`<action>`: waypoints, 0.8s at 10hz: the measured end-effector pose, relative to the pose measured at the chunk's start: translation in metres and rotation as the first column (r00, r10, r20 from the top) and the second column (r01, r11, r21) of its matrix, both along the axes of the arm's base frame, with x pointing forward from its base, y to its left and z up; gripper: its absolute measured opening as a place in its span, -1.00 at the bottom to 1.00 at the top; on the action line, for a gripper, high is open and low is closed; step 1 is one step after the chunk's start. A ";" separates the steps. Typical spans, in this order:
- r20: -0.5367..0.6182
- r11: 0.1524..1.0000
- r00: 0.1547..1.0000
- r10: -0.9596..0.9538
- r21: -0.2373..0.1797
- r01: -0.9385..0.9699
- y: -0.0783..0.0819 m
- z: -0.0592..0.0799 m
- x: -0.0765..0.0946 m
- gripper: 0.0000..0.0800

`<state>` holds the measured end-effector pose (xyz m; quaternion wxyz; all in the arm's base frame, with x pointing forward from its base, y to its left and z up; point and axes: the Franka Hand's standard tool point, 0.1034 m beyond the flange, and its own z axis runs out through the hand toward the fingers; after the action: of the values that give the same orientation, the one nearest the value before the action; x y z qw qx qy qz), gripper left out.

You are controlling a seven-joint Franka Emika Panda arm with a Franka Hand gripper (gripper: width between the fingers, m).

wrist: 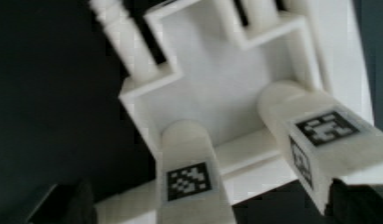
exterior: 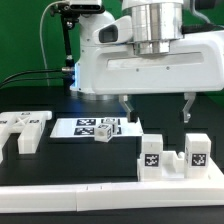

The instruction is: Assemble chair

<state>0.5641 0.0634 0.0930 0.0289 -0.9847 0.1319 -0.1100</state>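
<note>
Exterior view: the gripper (exterior: 156, 108) hangs wide open and empty over the seat (exterior: 172, 165). The seat sits by the worktop's front edge, toward the exterior view's right, against the rail (exterior: 90, 188), probably for bracing.

Wrist view: one tagged leg stands up between the spread fingers (wrist: 63, 205), another by the right finger, untouched. This looks like lining up for a grasp.

Arm (exterior: 120, 65): white glossy casing, rounded-box body; grey ribbed metal cylinder (exterior: 155, 25) above. End effector (exterior: 157, 112): two slim light grey fingers (exterior: 188, 105).
</note>
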 end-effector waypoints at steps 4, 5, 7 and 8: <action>0.033 0.999 0.999 0.032 -0.034 -0.031 -0.011 -0.007 0.000 0.62; 0.080 0.997 0.996 0.046 -0.066 -0.041 -0.023 -0.009 0.004 0.62; 0.249 0.989 0.967 0.057 -0.145 -0.021 -0.034 -0.021 0.003 0.62; 0.308 0.987 0.949 0.067 -0.163 -0.017 -0.030 -0.027 0.004 0.62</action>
<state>0.5682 0.0334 0.0664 -0.0264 -0.9566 0.0954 -0.2740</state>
